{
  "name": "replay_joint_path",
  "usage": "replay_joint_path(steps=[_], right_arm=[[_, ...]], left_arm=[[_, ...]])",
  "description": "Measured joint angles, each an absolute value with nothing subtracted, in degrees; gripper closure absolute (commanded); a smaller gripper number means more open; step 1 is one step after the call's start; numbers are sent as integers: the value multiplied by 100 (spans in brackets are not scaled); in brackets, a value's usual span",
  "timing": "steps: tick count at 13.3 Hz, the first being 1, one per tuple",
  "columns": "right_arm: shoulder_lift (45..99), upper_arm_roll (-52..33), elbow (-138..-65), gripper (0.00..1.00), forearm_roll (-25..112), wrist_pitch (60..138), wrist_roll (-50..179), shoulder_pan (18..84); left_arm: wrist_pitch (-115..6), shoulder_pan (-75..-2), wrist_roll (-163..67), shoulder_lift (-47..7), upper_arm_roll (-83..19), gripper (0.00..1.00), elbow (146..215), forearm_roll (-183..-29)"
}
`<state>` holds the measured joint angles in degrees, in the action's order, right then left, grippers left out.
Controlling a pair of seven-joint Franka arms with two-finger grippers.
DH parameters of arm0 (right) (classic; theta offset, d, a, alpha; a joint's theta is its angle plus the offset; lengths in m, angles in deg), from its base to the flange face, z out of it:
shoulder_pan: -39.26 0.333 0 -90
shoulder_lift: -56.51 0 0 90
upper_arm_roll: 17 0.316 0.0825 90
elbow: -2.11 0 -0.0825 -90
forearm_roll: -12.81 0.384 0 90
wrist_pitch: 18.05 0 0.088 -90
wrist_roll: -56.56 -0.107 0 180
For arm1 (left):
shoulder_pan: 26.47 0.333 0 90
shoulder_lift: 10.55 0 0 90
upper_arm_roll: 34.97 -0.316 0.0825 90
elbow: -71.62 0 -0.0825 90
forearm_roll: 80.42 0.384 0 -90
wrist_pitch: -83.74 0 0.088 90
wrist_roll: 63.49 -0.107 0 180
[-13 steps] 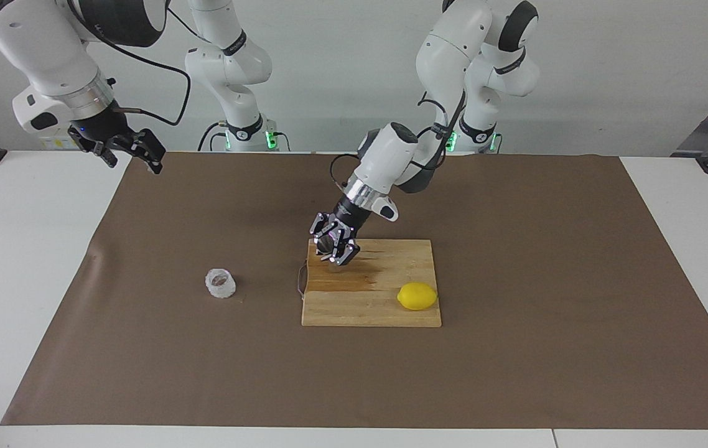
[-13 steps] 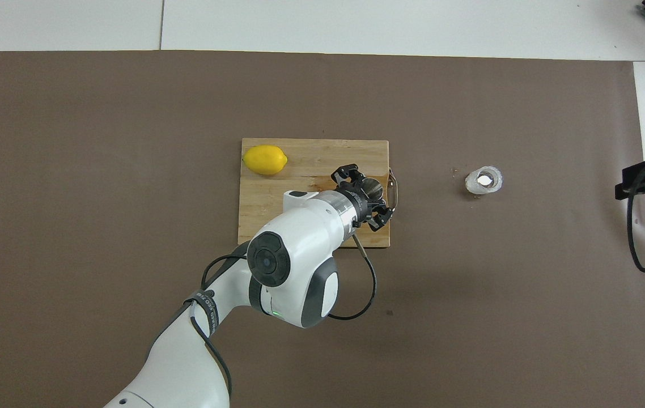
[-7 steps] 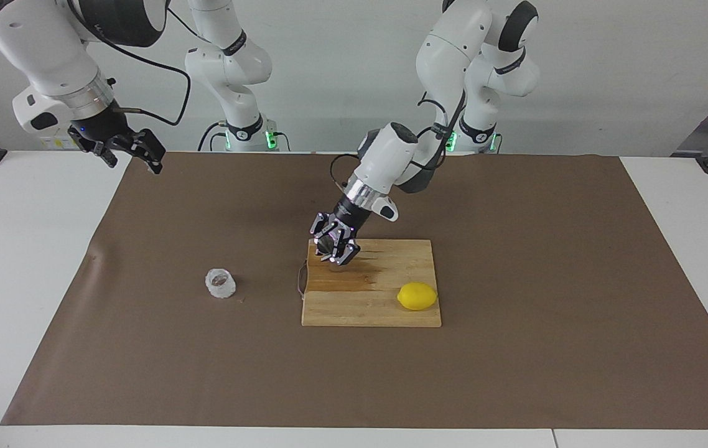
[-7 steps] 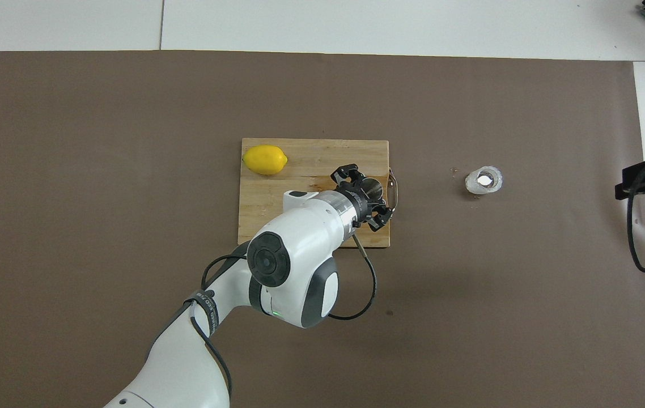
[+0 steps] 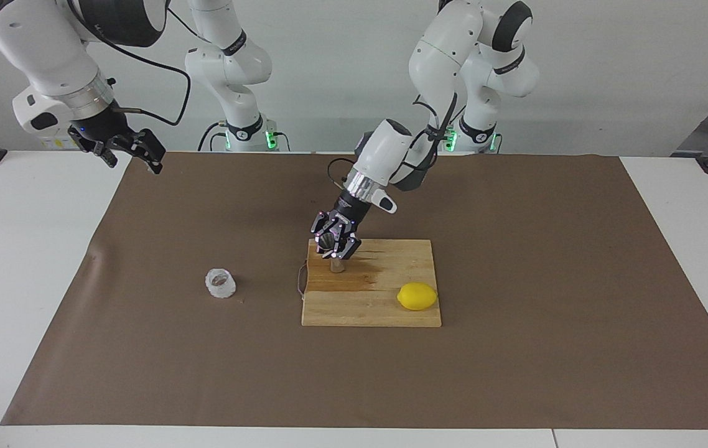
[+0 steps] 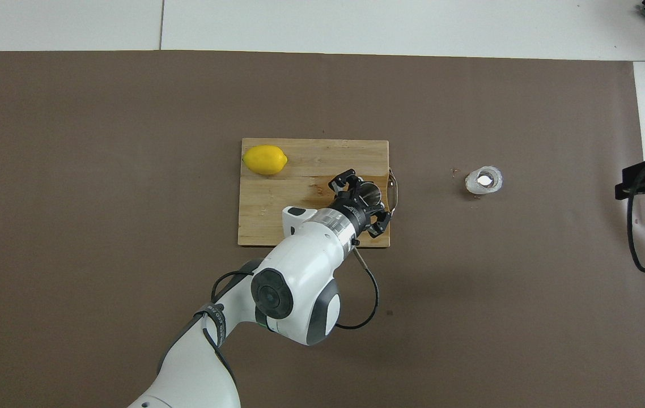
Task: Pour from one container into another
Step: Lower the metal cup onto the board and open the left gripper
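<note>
1. Fingers of the left gripper are clamped on the steel jigger, over the cutting board's corner near the robots, probably about to let it go.
2. Right gripper waits with spread fingers over the table edge.
3. Clear cup, whitish and textured, sits on the brown mat, toward the right arm's end.
4. Jigger looks shiny and narrow-waisted; a lemon lies on the board.

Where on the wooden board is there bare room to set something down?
The wooden cutting board is bare between the yellow lemon and the steel hourglass jigger. Its corner nearest the right arm is crowded: the left hand grips the jigger there.
</note>
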<state>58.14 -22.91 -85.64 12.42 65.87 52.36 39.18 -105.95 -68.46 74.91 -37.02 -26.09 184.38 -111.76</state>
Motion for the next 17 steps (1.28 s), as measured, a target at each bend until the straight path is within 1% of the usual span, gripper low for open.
replay_joint_path(steps=[1, 3, 4, 5, 6, 9, 14, 17], right_arm=[[5814, -2291, -8564, 0, 1242, 6587, 5236, 3918], [5814, -2291, -8564, 0, 1242, 6587, 5236, 3918], [5814, -2291, -8564, 0, 1242, 6587, 5236, 3918], [5814, -2291, -8564, 0, 1242, 6587, 5236, 3918], [5814, -2291, -8564, 0, 1242, 6587, 5236, 3918], [5814, -2291, -8564, 0, 1242, 6587, 5236, 3918], [5814, -2291, -8564, 0, 1242, 6587, 5236, 3918], [5814, -2291, -8564, 0, 1242, 6587, 5236, 3918]], left_arm=[[-10608, -6846, 7491, -3701, -2616, 46, 18439, -11176], [-10623, -6846, 7491, -3701, -2624, 27, 18439, -11176], [-10627, -6846, 7492, -3701, -2624, 15, 18440, -11176], [-10628, -6846, 7492, -3701, -2625, 7, 18439, -11176], [-10629, -6846, 7492, -3701, -2626, 4, 18439, -11176], [-10634, -6846, 7494, -3701, -2626, 0, 18436, -11176], [-10642, -6846, 7495, -3697, -2626, 0, 18422, -11176], [-10459, -6821, 7495, -3559, -2635, 0, 18361, -11176]])
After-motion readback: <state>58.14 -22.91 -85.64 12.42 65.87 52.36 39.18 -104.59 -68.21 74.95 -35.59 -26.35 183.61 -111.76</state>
